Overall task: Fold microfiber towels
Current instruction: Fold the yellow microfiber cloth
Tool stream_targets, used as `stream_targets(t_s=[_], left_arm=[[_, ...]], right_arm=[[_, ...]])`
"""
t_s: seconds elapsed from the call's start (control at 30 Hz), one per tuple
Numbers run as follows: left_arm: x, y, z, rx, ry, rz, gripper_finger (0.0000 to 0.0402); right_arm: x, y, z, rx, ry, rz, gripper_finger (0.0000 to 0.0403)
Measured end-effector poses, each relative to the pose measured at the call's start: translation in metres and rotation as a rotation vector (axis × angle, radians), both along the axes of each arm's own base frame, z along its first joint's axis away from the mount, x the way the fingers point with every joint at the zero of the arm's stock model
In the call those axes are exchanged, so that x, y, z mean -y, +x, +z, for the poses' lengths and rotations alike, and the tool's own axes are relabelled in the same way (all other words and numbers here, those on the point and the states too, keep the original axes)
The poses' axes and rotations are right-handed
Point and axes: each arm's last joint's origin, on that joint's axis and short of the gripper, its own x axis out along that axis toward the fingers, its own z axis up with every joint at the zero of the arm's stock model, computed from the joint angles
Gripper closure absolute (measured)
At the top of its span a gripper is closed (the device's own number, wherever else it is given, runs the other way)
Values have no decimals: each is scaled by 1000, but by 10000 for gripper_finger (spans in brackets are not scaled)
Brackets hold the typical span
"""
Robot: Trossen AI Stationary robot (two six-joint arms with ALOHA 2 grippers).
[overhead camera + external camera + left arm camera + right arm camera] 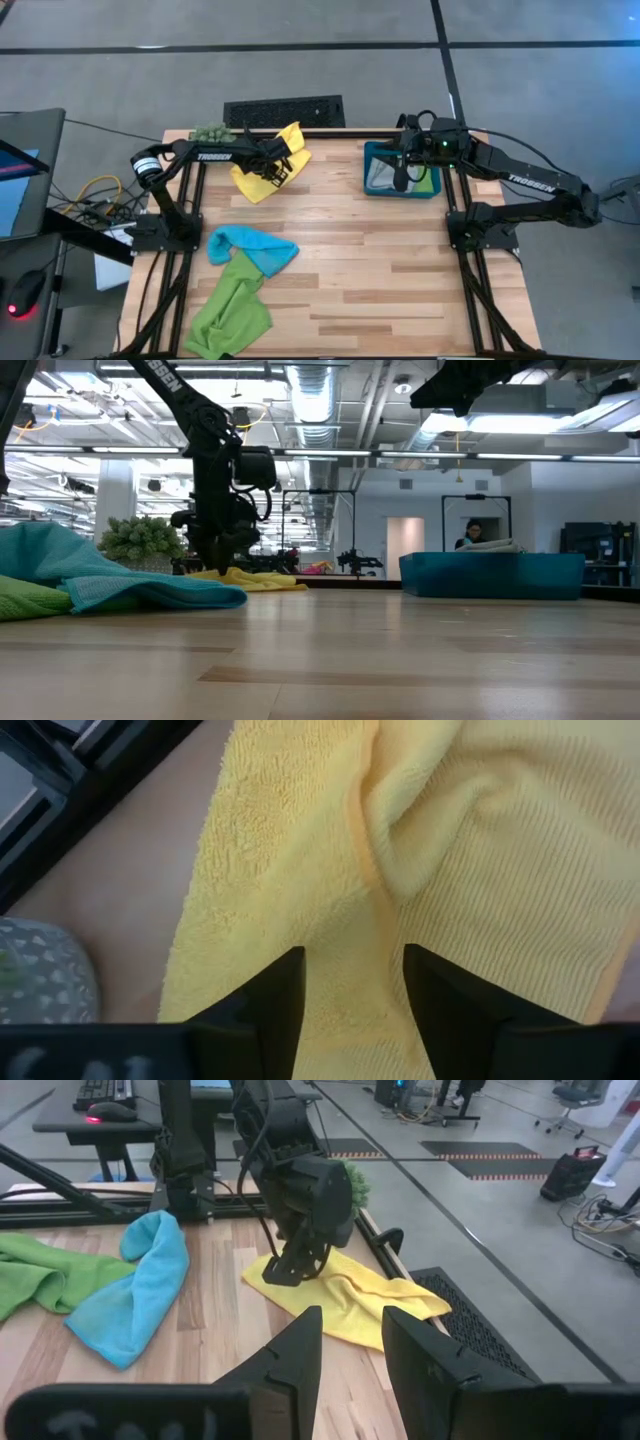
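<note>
— Yellow towel (268, 165) first: where does it lie?
— Crumpled at the far left part of the wooden surface (380, 260), under the left gripper (272, 172). The high view shows the gripper lowered onto it, but not how the fingers stand.
— Does any view settle that?
— The left wrist view does: the two dark fingers (277, 1002) are parted, with yellow pile showing in the gap between them, gripping nothing. The right wrist view shows the same gripper (283, 1267) from across the surface, tips down on the cloth's near edge.
— And the right gripper (402, 172)?
— It hangs over the teal bin (372, 158) at the far right, where a grey towel (383, 175) lies. Its own camera shows its fingers (296, 1355) apart and empty.
— The other towels?
— A light blue towel (252, 246) lies at the left side, overlapping a lime green towel (228, 312) at the near left edge. The low view adds that the blue one (100, 575) is heaped up, with a green plant ball (140, 538) behind it.
</note>
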Motion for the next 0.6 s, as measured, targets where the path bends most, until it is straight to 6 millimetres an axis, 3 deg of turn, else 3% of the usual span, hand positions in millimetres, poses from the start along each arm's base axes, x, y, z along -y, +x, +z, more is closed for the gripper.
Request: stream_targets(t_s=[0.23,0.6], left_arm=[[3,-6,-15,0,23,-12,233],[0,-10,-15,-53,74,17,247]], right_arm=[[0,0,0,0,0,0,272],[0,0,0,0,0,0,272]])
